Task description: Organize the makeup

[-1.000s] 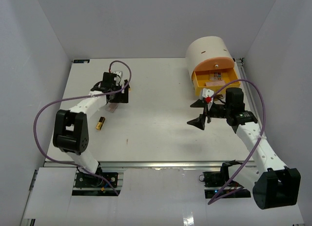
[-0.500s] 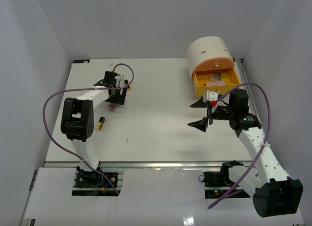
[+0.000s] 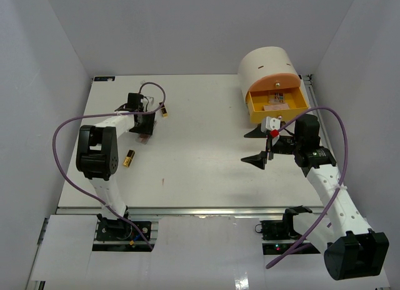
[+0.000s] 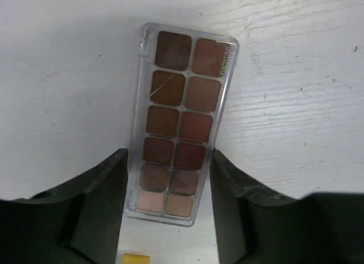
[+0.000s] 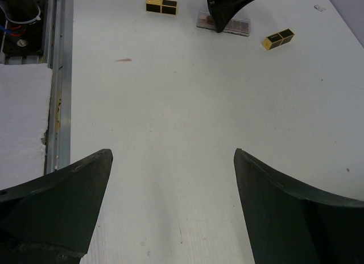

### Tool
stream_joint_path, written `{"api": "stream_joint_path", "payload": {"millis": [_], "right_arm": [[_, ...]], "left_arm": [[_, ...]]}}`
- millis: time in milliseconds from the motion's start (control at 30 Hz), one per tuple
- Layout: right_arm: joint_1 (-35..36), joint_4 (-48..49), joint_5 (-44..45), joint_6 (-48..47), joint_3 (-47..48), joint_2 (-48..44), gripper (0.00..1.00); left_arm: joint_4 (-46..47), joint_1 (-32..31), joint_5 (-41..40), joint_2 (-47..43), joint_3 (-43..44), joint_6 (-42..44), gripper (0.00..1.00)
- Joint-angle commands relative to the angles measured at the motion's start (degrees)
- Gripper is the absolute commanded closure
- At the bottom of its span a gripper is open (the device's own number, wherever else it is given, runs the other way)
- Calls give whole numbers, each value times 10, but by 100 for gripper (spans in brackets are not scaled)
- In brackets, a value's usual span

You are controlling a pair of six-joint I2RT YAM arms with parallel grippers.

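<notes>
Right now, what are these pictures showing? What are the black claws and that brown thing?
Two robot arms work at a white table. One camera looks down from above; one rides on each wrist, showing that arm's own fingers. The left gripper straddles a brown makeup palette lying flat; I can't tell if it squeezes it. The right gripper is open and empty. Two black-and-gold lipstick tubes lie nearby. The round cream drawer unit has its orange drawer open.

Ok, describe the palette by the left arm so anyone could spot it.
On the white table's left side, find the left arm's fingers. Flat between them lies a clear case with two columns of brown shades, unlike the two small black-and-gold tubes nearby.
</notes>
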Motion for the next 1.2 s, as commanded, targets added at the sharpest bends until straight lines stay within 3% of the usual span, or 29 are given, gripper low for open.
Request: {"api": "stream_joint_path", "payload": {"millis": [0,133,300,367,533,700,800,933,1167], "right_arm": [[-7,2,-27,8,4,6,6],[-9,8,-37,15,0,17,6],[-9,31,-26,48,-15,26,6],[-7,49,-9,79,-17,39,6],[8,43,60,159,27,92,3],[56,67,213,374,116,156,3],[77,91,261,475,141,176,3],[81,105,301,537,170,204,3],[79,104,339,572,179,231,0]], "left_arm": [[-19,6,47,-9,-21,-37,68],[-18,6,88,-44,-27,-74,88],[-6,2,196,-156,-60,-129,89],[17,-7,278,-212,-95,-165,89],[169,-72,379,-295,-183,-275,91],[343,-186,322,-312,-241,-384,91],[392,-251,270,-295,-240,-399,90],[442,-299,236,-257,-223,-415,90],[449,-360,210,-181,-143,-413,89]]}}
